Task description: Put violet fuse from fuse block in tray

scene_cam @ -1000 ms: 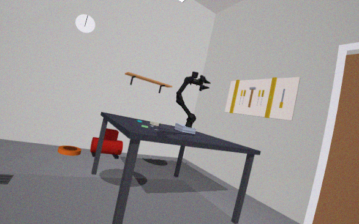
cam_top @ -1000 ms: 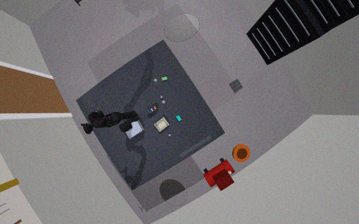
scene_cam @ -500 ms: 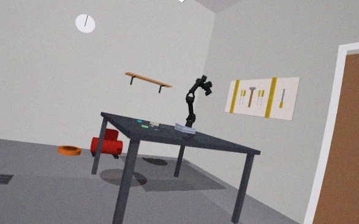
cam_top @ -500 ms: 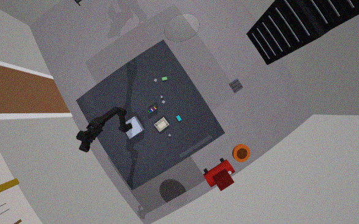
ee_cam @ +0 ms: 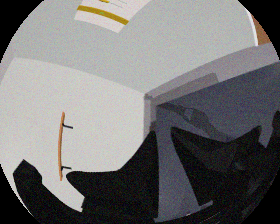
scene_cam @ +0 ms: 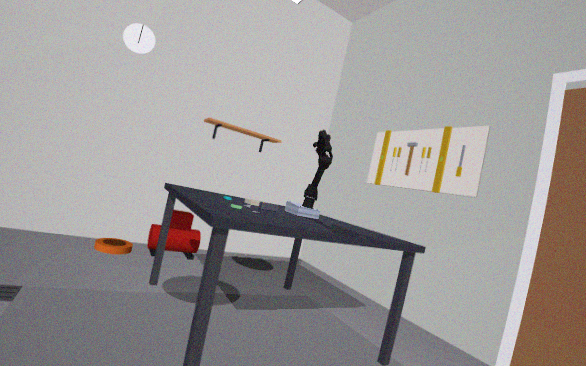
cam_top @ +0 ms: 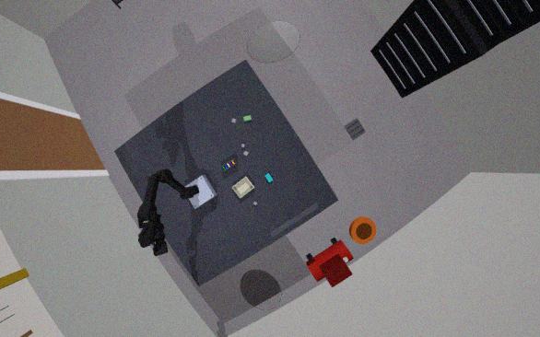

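The fuse block point(cam_top: 231, 159) sits near the table's middle with a row of small coloured fuses. The violet fuse point(cam_top: 231, 163) appears to stand in it beside the yellow one; it is tiny. The cream tray point(cam_top: 240, 182) point(scene_cam: 252, 202) lies beside the block and looks empty. My gripper point(cam_top: 159, 249) point(ee_cam: 162, 133) is raised high, far from block and tray, and faces away from them. In the wrist view its fingertips stand close together with only a narrow gap and nothing between them. Block and tray are outside the wrist view.
A cyan block point(cam_top: 269, 178) lies beyond the tray, and a green block point(cam_top: 247, 118) lies farther off. Several small pale cubes are scattered around. The arm point(scene_cam: 318, 172) rises from a pale base plate point(cam_top: 204, 192) near the table's edge. A wall shelf point(ee_cam: 61, 145) shows in the wrist view.
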